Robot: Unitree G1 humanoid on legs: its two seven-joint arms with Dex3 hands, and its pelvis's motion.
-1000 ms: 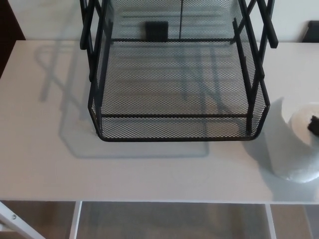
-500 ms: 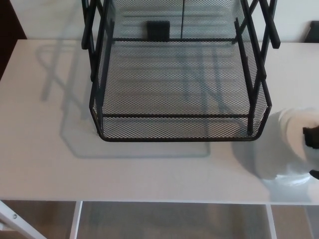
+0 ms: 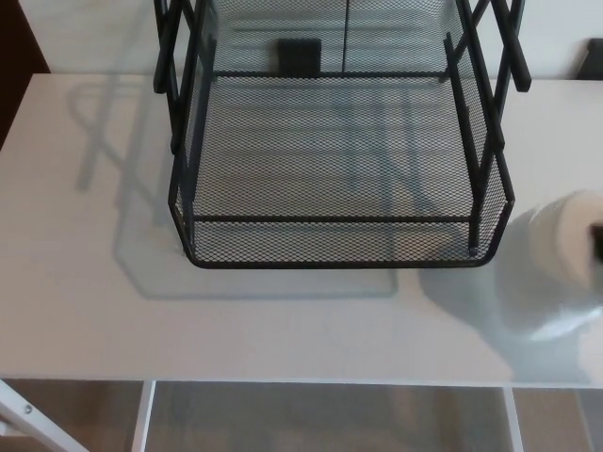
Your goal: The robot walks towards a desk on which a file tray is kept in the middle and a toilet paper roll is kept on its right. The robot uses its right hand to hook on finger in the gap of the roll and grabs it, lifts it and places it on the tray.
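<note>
Toilet paper roll (image 3: 565, 235) sits at the right edge of view beside the black mesh file tray (image 3: 339, 240) on the white worktop (image 3: 85, 282); right hand (image 3: 596, 240) barely visible at the roll, grip state cannot be told.

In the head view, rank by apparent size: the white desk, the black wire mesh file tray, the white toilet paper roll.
1. White desk
2. Black wire mesh file tray
3. White toilet paper roll, partly cut off at the edge

no readable text, labels or numbers anywhere
</note>
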